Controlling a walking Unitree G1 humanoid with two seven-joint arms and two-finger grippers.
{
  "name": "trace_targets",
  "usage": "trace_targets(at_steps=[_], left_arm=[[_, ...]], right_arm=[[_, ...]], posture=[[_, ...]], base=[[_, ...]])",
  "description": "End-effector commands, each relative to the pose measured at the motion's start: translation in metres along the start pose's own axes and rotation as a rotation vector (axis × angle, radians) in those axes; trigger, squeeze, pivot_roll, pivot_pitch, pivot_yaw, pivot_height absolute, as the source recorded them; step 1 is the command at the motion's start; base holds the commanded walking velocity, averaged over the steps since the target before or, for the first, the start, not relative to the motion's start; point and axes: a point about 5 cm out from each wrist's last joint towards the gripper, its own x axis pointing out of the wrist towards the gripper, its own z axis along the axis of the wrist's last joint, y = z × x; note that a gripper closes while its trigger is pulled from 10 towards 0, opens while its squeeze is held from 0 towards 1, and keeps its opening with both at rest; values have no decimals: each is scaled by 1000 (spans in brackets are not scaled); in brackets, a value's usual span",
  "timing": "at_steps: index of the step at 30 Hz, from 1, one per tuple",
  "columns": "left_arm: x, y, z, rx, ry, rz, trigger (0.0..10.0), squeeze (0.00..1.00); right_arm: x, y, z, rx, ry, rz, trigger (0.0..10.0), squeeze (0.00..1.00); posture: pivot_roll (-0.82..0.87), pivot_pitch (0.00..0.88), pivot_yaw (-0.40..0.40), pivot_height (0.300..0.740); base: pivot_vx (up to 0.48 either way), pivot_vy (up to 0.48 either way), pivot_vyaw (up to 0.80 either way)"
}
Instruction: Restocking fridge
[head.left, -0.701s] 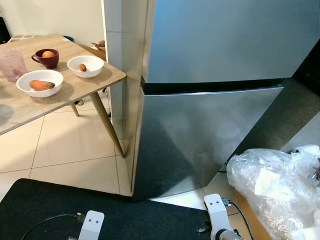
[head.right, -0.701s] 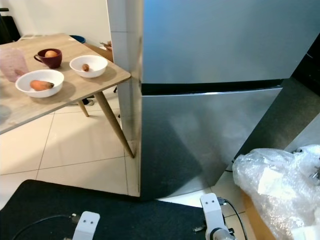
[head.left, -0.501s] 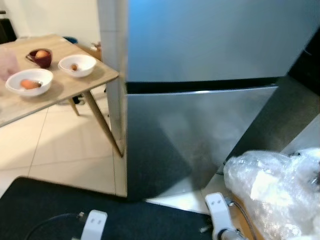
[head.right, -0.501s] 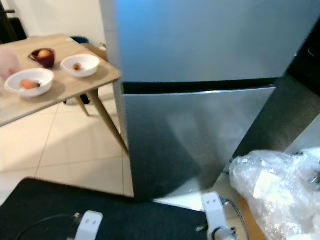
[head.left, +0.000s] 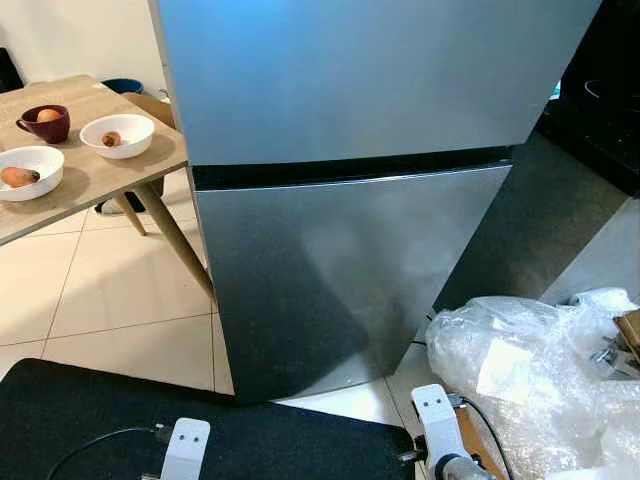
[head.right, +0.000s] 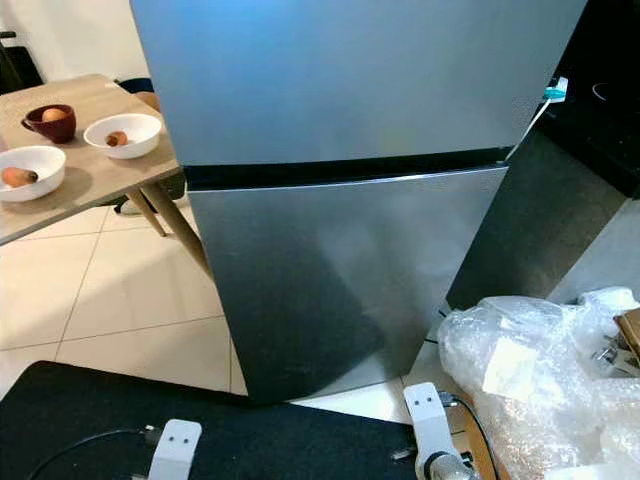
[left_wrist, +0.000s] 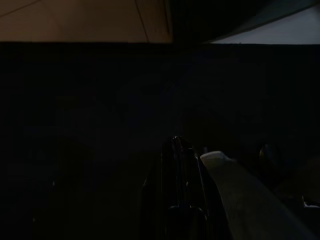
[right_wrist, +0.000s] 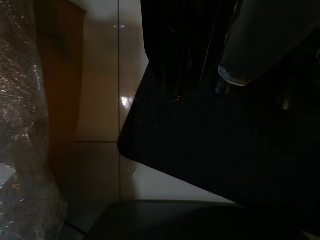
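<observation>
Fridge (head.left: 350, 230) sits dead ahead of you, both doors shut. Your view has swung right since a moment ago, so the worktop (head.left: 90, 180) with bowls (head.left: 117, 135) is now far left. Arms hang idle; can't tell either end effector's state.

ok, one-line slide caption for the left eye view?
Closed steel fridge dead ahead; wooden table with two bowls and a mug of food to its left, crumpled plastic wrap on the floor at right.

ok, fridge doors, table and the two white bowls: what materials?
Fridge doors: brushed steel look, soft streaky reflections. Table: pale wood or wood-look laminate, grain visible; hard to tell which. White bowls: glossy, probably ceramic, perhaps plastic.
</observation>
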Motion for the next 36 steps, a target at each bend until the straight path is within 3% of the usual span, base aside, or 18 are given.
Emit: trace_targets(at_steps=[1, 4, 14, 36], left_arm=[[-2, -1, -4, -21, 8, 1, 10000, 0], [-2, -2, -5, -54, 6, -1, 10000, 0], [-3, -1, -4, -42, -5, -12, 10000, 0], [-1, -2, -2, 0, 11, -47, 10000, 0]], right_arm=[[0, 1, 0, -12, -3, 8, 10000, 0], [0, 1, 0, -15, -2, 10, 10000, 0], [0, 2, -1, -22, 1, 12, 10000, 0], [0, 2, -3, -32, 14, 11, 10000, 0]], posture=[[-62, 55, -57, 700], [-62, 57, -56, 700], [-59, 59, -56, 700], [-54, 69, -51, 700]], base=[[0, 0, 0], [0, 160, 0], [0, 480, 0], [0, 0, 0]])
